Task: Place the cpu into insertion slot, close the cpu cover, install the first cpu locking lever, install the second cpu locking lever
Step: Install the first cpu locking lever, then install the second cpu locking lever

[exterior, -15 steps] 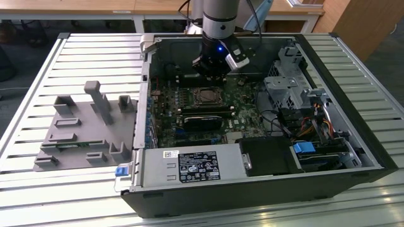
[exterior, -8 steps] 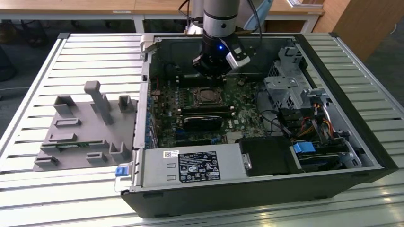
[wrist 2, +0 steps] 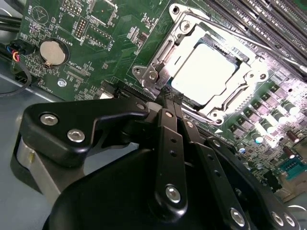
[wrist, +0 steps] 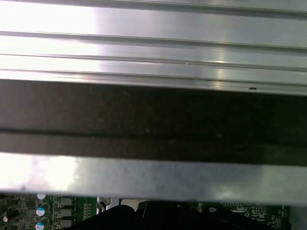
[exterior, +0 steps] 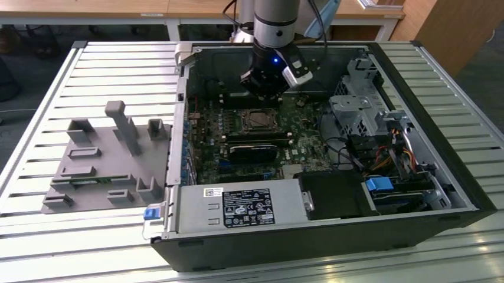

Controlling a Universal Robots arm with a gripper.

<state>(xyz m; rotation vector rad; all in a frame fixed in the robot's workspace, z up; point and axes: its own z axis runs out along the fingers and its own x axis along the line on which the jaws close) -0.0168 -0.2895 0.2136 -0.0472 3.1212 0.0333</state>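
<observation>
Over the open computer case (exterior: 441,177), I have the black two-fingered gripper (wrist 2: 169,98) low above the green motherboard (wrist 2: 96,43), just beside the square socket. My fingers (wrist 2: 168,124) are pressed together with nothing between them. The silvery-beige square cpu (wrist 2: 204,72) lies flat in the black, metal-rimmed insertion slot (exterior: 256,120), and the thin silvery cpu cover (wrist 2: 249,79) looks folded down around it, its cut-out centre framing the chip. So I judge the first two steps done and the locking levers in hand. My fingertips sit at the socket's far edge, close to a thin metal lever arm (wrist 2: 160,62); whether it is latched I cannot tell. The next move, as I judge it, calls for a steady push to carry the lever under its hook without sliding off.
</observation>
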